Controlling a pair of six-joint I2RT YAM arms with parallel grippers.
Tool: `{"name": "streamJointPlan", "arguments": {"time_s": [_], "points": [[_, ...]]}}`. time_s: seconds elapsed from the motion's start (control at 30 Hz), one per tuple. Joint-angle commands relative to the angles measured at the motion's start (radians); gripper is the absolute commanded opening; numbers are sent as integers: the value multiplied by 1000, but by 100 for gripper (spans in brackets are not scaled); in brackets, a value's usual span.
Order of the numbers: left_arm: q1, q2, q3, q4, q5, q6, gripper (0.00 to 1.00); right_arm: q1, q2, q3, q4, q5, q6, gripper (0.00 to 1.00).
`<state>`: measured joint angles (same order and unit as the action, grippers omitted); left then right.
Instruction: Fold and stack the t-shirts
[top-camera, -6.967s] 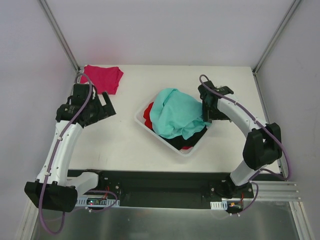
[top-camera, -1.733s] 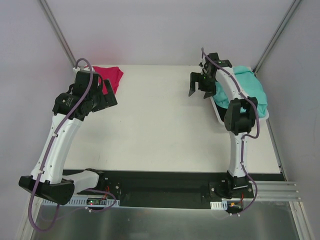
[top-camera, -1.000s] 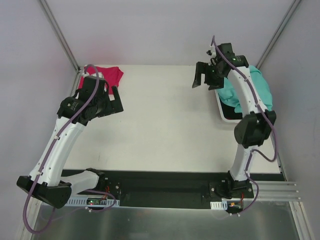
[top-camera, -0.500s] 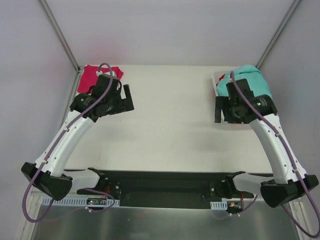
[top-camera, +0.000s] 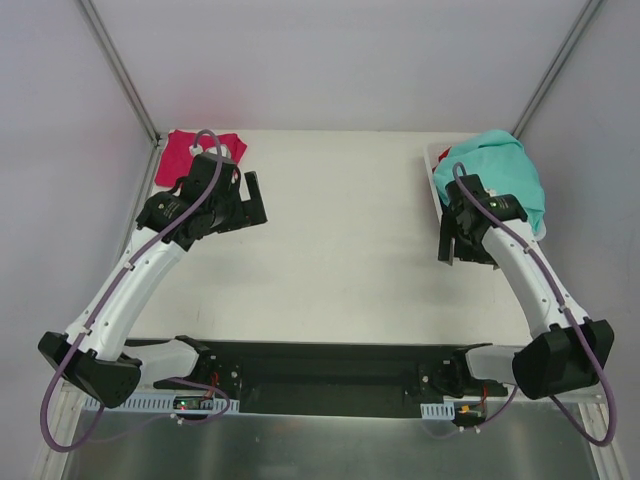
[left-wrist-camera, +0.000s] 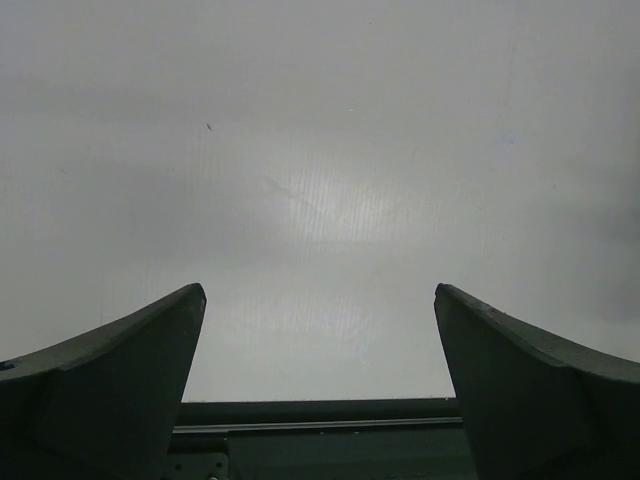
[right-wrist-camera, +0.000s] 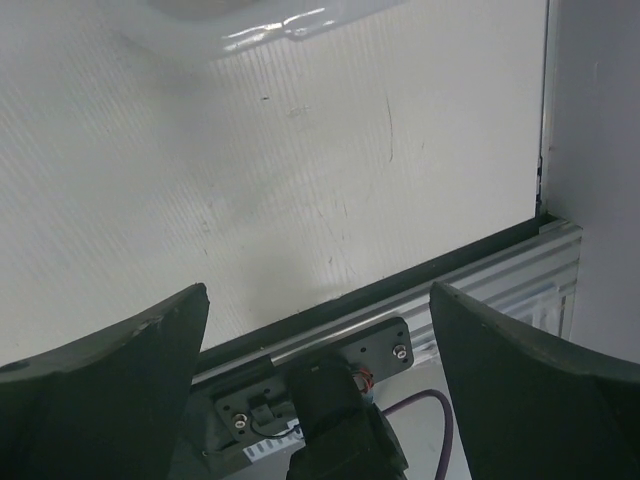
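Just beyond the empty, wide-open right tool (top-camera: 466, 250) lies the heaped teal t-shirt (top-camera: 497, 168).

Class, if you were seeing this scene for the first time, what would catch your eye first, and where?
The bright teal t-shirt heaped at the far right corner of the table stands out first, then the magenta t-shirt at the far left corner. The left gripper and right gripper hang open and empty above it.

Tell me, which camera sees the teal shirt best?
The top external view. There the teal t-shirt lies heaped in the far right corner, in plain sight. Both wrist views show none of it, though they show the table and their own gripper fingers.
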<state>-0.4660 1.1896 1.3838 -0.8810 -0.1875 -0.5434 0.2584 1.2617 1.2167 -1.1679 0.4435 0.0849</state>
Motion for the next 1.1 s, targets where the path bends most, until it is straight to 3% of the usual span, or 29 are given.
{"name": "streamJointPlan", "arguments": {"time_s": [0.0,1.07], "points": [[-8,-31,-8,13,-18,-20,99,-33,51,13,88,-31,-27,96],[-8,-45,-8,-21,-81,14,99,-133,608,455,165,-126,-74,96]]}}
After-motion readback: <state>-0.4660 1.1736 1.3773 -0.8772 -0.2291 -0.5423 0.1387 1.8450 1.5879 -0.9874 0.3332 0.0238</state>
